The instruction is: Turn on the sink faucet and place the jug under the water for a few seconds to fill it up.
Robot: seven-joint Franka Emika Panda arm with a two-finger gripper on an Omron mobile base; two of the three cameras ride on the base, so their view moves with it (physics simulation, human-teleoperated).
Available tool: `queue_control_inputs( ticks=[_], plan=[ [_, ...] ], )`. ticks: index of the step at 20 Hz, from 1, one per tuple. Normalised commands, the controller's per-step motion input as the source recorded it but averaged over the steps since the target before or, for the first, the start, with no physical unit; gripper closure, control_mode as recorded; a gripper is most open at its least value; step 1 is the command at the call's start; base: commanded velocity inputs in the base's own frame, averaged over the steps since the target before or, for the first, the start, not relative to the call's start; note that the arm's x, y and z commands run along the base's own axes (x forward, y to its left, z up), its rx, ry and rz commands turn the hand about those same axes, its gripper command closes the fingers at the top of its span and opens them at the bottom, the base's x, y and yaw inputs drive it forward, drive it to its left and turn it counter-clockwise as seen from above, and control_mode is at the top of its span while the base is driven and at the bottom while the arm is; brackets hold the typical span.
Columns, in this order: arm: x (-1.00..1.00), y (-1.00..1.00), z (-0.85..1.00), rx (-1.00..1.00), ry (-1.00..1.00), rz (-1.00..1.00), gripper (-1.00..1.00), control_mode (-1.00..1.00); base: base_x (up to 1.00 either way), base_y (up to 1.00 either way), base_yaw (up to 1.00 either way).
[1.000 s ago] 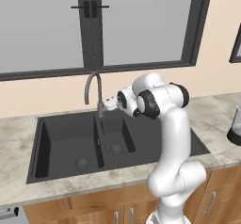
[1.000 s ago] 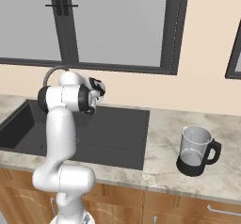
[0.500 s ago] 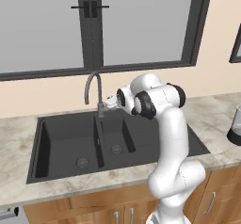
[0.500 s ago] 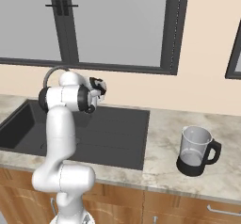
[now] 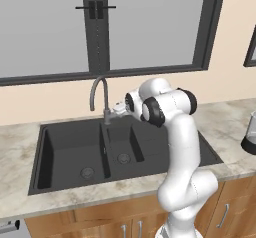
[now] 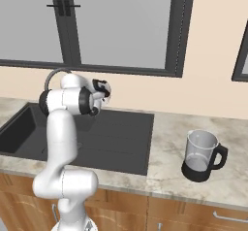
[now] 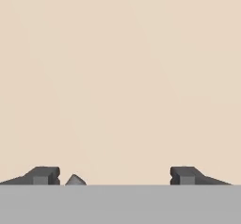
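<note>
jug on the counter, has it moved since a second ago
No. In the right base view the jug stands upright on the counter, at the same spot to the right of the sink as before.

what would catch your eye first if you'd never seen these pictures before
The white robot arm dominates, bent over the wide black sink with its gripper up by the dark gooseneck faucet, fingers spread wide and empty. Next comes the clear glass jug with its black base and handle, upright on the marble counter to the right of the sink. No water runs yet.
</note>
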Motion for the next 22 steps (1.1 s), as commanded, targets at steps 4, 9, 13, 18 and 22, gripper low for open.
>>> queue_control_inputs(
  ticks=[4, 9, 13, 18, 22],
  plan=[
    [-0.01, -1.0, 0.0, 0.0, 0.08, -0.05, -1.0, -1.0, 0.0, 0.0, 0.0],
    [-0.18, -1.0, -0.01, 0.0, 0.07, -0.04, -1.0, -1.0, 0.0, 0.0, 0.0],
    [-0.4, -1.0, -0.06, 0.0, 0.04, -0.06, -1.0, -1.0, 0.0, 0.0, 0.0],
    [-0.52, -0.93, 0.01, 0.0, -0.01, -0.02, -1.0, -1.0, 0.0, 0.0, 0.0],
    [-0.54, -0.38, 0.25, 0.0, -0.16, 0.0, -1.0, -1.0, 0.0, 0.0, 0.0]
  ],
)
